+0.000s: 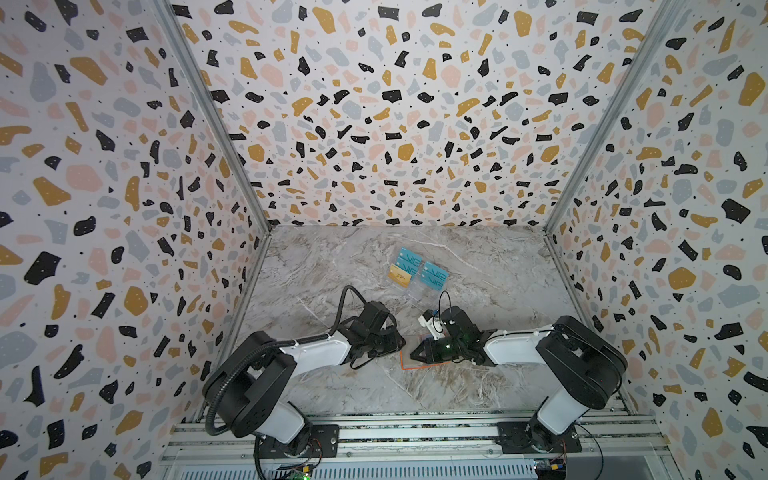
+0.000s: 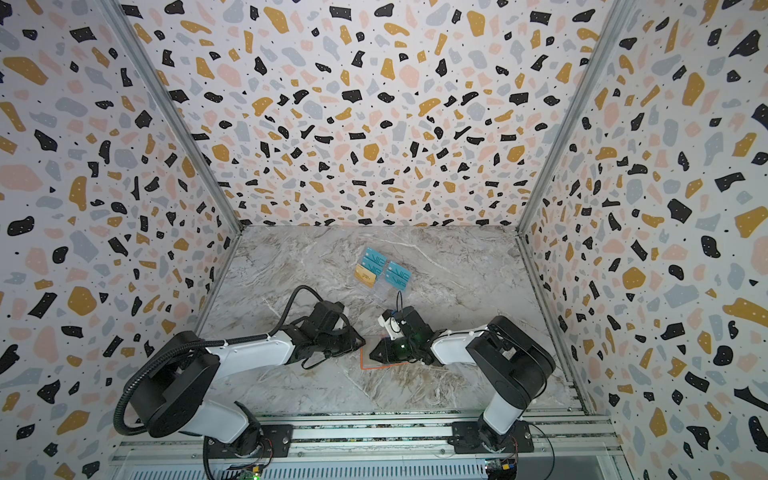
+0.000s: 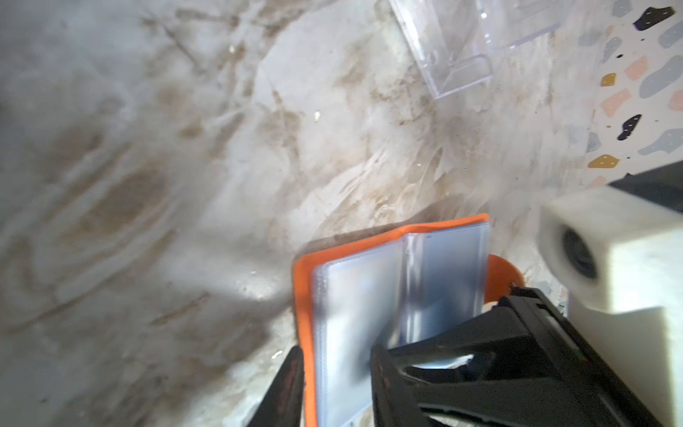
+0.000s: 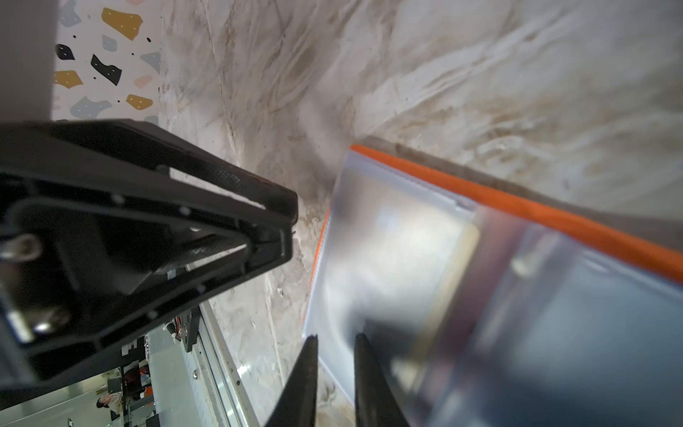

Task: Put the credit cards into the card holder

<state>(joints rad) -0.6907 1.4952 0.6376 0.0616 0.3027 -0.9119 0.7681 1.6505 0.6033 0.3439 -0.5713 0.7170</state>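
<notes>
In both top views the right pincer (image 1: 414,356) hides most of the open bright orange book-like card holder (image 1: 405,365). It lies on the marble table (image 1: 332,257) at 6 o'clock from the clear plastic rack (image 1: 409,295), which shows 1 tan-gold credit card (image 1: 400,276). The holder's clear sleeves (image 3: 354,295) are blurred. The right pincer is slightly spread; the left pincer (image 4: 292,222) is partly open.

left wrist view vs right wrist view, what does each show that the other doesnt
Only the left wrist view: the clear plastic rack and a round orange tab. Only the right wrist view: the left gripper, seen from outside beside the holder's edge, and a metal rail. Both: the open orange card holder with its clear sleeves, lying on the marble table.
</notes>
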